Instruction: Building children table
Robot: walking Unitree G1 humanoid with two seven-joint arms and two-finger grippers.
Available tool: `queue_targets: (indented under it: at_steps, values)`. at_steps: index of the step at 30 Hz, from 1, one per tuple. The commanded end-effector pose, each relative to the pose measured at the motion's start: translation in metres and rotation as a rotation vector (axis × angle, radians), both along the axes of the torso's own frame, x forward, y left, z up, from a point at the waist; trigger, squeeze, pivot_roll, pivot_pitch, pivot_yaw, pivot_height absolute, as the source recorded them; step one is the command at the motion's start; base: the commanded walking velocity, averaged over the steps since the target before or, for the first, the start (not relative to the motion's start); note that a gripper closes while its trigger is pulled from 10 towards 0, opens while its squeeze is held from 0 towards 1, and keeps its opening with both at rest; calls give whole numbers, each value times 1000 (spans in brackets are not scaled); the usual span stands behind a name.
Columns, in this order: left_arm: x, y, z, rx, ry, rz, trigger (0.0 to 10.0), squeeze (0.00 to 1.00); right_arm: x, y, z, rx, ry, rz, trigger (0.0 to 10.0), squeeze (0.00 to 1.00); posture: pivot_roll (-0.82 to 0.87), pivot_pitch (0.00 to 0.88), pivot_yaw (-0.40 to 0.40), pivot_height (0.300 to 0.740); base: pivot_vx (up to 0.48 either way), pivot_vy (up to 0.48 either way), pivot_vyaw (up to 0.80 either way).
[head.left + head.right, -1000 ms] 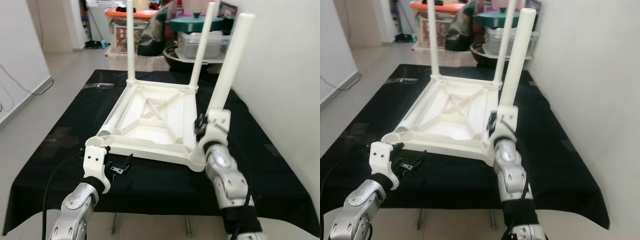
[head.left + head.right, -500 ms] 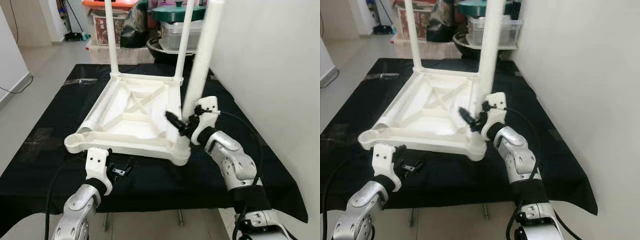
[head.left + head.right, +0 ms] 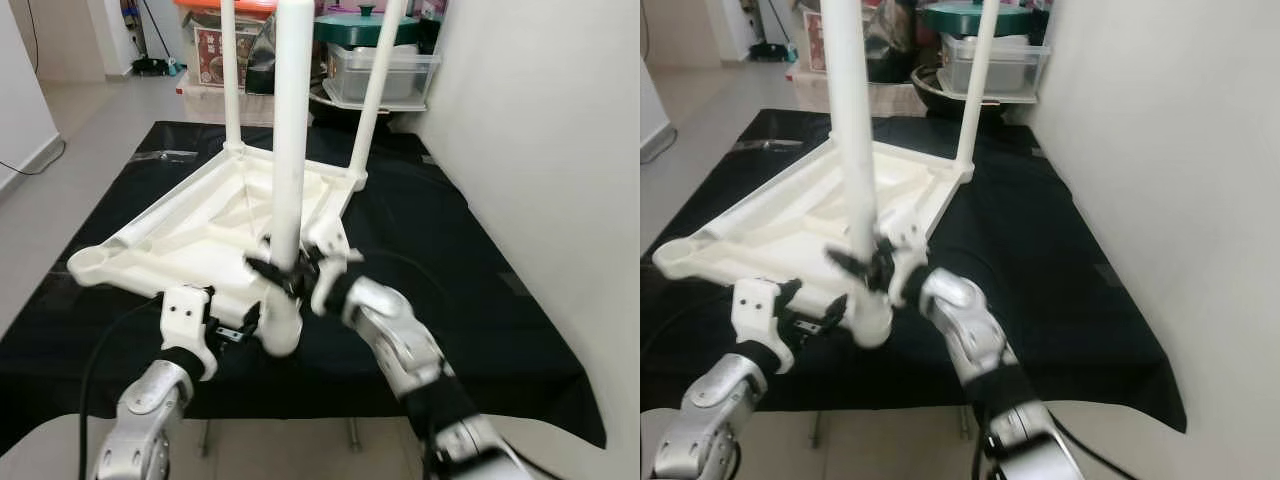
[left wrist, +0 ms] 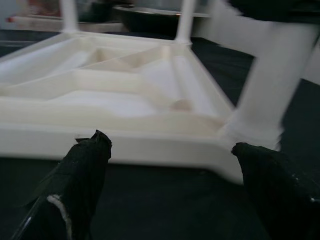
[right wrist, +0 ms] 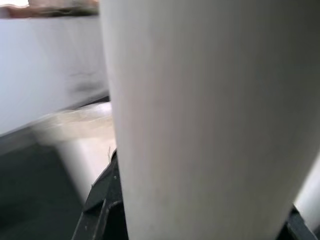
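1. Children's table top (image 3: 190,225): a white plastic piece lying upside down on the black cloth (image 3: 470,300), its ribbed underside facing up. It sits turned, with one corner pointing toward the robot.
2. Near leg (image 3: 288,150): a white tube standing upright in the socket of the near corner (image 3: 281,330).
3. Far legs: two more white tubes, the far left leg (image 3: 229,75) and the far right leg (image 3: 378,90), stand upright in the far corners.
4. Left corner socket (image 3: 88,264): an open ring with no leg in it.
5. Right gripper (image 3: 282,272): reaches in from the right, its black fingers closed around the lower part of the near leg, just above the socket. In the right wrist view the leg (image 5: 210,120) lies directly against the fingers.
6. Left gripper (image 3: 232,326): held low at the near edge of the table top, just left of the near corner. Its fingers (image 4: 82,165) are spread wide apart and hold nothing; the table edge (image 4: 125,145) lies just beyond them.
7. Background: storage boxes (image 3: 385,75) stand past the far end of the cloth; a white wall (image 3: 540,150) runs along the right.
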State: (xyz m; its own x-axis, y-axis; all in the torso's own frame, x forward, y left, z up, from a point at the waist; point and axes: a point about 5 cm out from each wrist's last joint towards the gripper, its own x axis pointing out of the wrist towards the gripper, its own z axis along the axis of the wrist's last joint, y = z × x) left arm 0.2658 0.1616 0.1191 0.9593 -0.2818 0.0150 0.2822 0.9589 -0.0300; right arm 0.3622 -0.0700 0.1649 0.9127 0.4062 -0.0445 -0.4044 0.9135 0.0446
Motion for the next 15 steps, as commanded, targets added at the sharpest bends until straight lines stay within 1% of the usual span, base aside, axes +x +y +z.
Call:
queue_targets:
  at_steps: [1,2,3,4,5,6,7,8,9,10,11,12,13,14,15]
  values:
    - [-1,5,-3,7,20,9,10000,0,-2,-60,-47,-80,216,-406,0,0,80,0,-78,740,0,0,0]
    - [-1,5,-3,7,20,9,10000,0,-2,-60,-47,-80,216,-406,0,0,80,0,-78,740,0,0,0]
    - [0,3,-3,4,18,4,10000,0,-8,-75,-53,-84,248,-529,0,0,75,0,-76,740,0,0,0]
    - [1,1,-2,3,15,-1,10000,0,-14,-82,-56,-96,254,-595,0,0,71,0,-71,740,0,0,0]
    - [2,0,-1,1,14,-4,10000,0,-18,-85,-57,-105,252,-620,0,0,71,0,-71,740,0,0,0]
    - [2,-1,-1,-2,13,-7,10000,0,-22,-83,-56,-105,237,-617,0,0,67,0,-68,740,0,0,0]
    - [3,-1,-2,-2,15,-8,10000,0,-24,-78,-55,-104,233,-594,10000,0,66,0,-67,740,0,0,0]
    - [3,-1,-2,-2,15,-8,10000,0,-24,-78,-55,-104,233,-594,10000,0,66,0,-67,740,0,0,0]
    - [3,-1,-2,-2,16,-8,10000,0,-24,-75,-54,-102,232,-577,10000,0,66,0,-67,740,0,0,0]
    - [3,-1,-2,-3,16,-8,10000,0,-23,-63,-45,-57,167,-506,10000,43,64,0,-68,740,0,0,0]
    - [3,-1,-2,-3,16,-8,10000,0,-23,-63,-45,-57,167,-506,10000,43,64,0,-68,740,0,0,0]
    - [3,-1,-1,-3,16,-9,10000,0,-23,-55,-39,-25,120,-458,10000,43,64,0,-68,740,0,0,0]
    - [3,-1,-1,-4,15,-8,10000,0,-21,-46,-30,10,72,-387,10000,1000,68,0,-69,740,0,0,0]
    - [2,0,-1,-3,15,-8,10000,0,-17,-38,-21,64,56,-309,10000,1000,68,0,-71,740,0,0,0]
    - [2,0,-1,-3,15,-7,10000,0,-14,-34,-16,96,57,-265,10000,1000,69,0,-72,740,0,0,0]
